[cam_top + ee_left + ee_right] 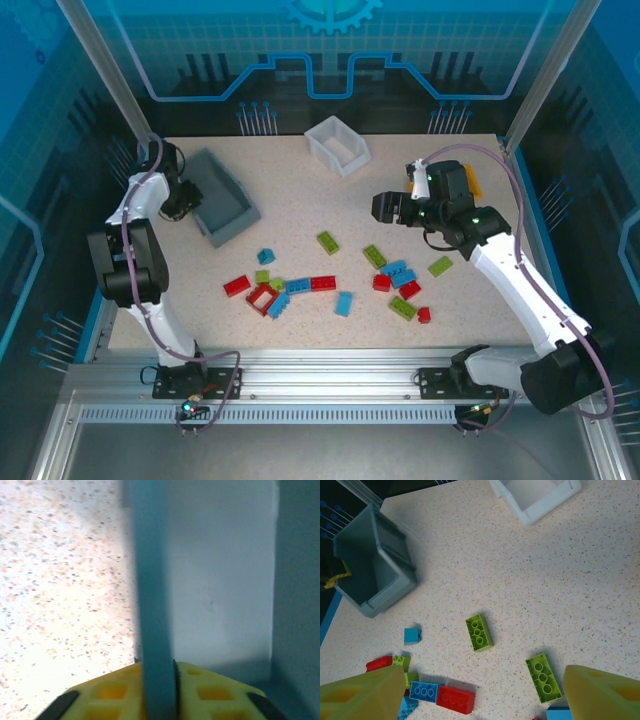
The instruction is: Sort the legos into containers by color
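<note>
My left gripper [159, 675] is clamped on a side wall of the grey bin [228, 205], with its yellow fingers [210, 695] pressed against either face of the wall. That bin sits at ten o'clock on the counter [300, 200]. My right gripper [482, 695] hangs at about three o'clock, jaws spread wide with nothing between them. The legos [322, 283] lie loose from the centre toward six o'clock. The white bin [337, 148] stands at twelve.

White bin [540, 511] partly past the top edge; grey bin [152, 605] wall blurry
</note>
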Motion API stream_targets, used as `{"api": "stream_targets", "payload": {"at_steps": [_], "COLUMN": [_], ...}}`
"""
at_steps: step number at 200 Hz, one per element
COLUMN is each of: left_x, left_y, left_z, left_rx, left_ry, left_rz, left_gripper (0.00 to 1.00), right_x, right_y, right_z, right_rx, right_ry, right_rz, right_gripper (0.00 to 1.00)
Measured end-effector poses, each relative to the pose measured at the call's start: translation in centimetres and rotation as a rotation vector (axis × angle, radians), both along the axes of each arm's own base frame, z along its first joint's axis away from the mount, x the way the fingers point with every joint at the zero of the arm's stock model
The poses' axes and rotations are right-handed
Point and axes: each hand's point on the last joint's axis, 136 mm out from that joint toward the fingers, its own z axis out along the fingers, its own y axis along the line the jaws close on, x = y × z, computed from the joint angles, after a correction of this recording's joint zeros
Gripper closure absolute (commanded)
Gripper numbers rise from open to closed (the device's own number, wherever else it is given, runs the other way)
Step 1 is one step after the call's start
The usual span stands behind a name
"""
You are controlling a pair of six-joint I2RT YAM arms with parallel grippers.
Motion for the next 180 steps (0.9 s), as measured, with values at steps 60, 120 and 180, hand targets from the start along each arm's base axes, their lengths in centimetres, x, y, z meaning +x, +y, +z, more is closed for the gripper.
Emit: {"api": "stream_targets", "payload": {"at_steps": [60,120,180], "left_x": [1.0,1.5,2.0], "left_y": [-6.4,-10.8,-10.8], "left_z": [0.1,0.2,0.3], "left_rx": [-0.013,-0.036,-0.028], "left_ry": [-0.015,-0.026,-0.033], "left_rz": [-0.231,-0.333,-0.325], "left_gripper": [1.00,1.00,0.71], "right_x": [4.2,11.0,19.5], "right_y": [0.5,2.8,6.3], "right_z": [-2.1,-4.6,-9.6], "right_rx": [-0.088,-0.165,-0.233], "right_ry": [0.029,0.010,0.006], "right_rz": [-0.019,0.036,0.118], "right_gripper": [0.19,0.27,0.31]}}
